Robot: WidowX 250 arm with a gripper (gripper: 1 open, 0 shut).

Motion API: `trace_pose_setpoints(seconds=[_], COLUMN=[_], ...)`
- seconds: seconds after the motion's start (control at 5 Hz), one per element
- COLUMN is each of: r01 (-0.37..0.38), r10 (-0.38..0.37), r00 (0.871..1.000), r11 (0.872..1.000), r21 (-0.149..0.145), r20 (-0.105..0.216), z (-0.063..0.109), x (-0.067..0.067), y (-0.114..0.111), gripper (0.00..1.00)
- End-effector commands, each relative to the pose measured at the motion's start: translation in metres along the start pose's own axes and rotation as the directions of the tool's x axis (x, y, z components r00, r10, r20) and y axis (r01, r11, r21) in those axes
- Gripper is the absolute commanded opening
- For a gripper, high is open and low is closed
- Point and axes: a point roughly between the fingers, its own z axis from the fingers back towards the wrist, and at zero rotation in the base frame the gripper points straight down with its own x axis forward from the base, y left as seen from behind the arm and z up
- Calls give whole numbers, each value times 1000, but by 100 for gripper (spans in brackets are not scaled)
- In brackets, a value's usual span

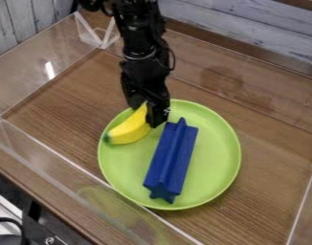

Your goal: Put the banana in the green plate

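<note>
The banana [126, 129] is in the green plate [217, 179], near its upper left edge, in the middle of the picture. The gripper [151, 117] comes down from the top, and its tips are right at the banana's upper right end. The jaws look nearly closed, and they may be squeezing the banana. The banana's long way runs from lower left to upper right, so most of it lies down and left of the jaws. The blue block [171, 161] is just right of it. The arm should probably go straight up, so it does not drag the banana.
</note>
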Motion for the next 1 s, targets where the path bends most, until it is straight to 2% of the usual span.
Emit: trace_pose_setpoints(seconds=[0.0, 0.2, 0.8], r01=[-5, 0, -18], r10=[5, 1, 17], r00=[1000, 1000, 1000], r11=[1000, 1000, 999], r21=[6, 3, 48], r20=[-13, -19, 18], z=[-4, -6, 35], x=[-6, -7, -4], y=[6, 4, 8], gripper=[100, 100, 100])
